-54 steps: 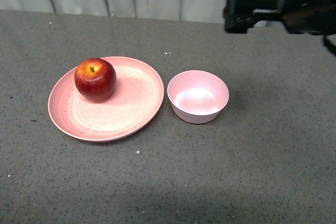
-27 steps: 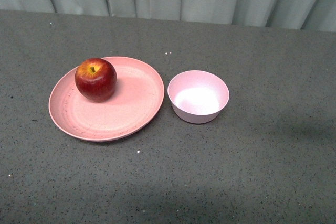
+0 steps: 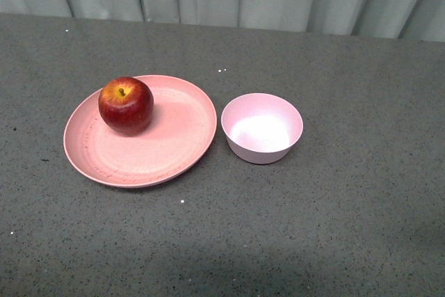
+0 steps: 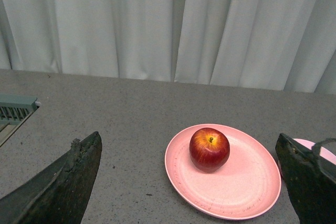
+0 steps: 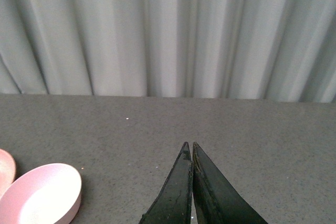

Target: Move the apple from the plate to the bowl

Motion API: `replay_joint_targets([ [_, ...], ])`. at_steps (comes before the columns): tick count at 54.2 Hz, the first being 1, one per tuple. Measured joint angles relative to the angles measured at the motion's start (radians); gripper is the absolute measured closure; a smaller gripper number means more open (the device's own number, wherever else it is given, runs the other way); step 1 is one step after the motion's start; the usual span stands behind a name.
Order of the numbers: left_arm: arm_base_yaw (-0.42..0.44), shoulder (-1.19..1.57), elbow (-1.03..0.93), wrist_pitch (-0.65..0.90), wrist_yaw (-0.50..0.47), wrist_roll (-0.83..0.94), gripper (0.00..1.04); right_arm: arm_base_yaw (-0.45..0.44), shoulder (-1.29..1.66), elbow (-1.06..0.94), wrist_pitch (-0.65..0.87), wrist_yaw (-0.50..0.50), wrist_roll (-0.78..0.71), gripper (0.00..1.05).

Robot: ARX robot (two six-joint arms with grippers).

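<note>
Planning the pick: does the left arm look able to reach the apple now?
Likely yes: the left fingers are spread wide, the apple sits uncovered on the plate ahead of them, and nothing stands between.

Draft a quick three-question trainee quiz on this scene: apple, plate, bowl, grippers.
1. True or false: the apple sits in the bowl.
2. The left gripper is: A) open, B) shut on the apple, C) shut and empty.
3. Fill in: the right gripper is ____, holding nothing.
Key: 1 false, it is on the plate; 2 A; 3 shut.
</note>
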Motion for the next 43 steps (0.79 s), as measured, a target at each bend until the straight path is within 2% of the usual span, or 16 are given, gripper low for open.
replay_joint_targets([
  [43,0.0,0.0,0.0,0.0,0.0,0.0,0.07,-0.012,-0.518,-0.052,-0.447,-0.006,0.0,1.04],
])
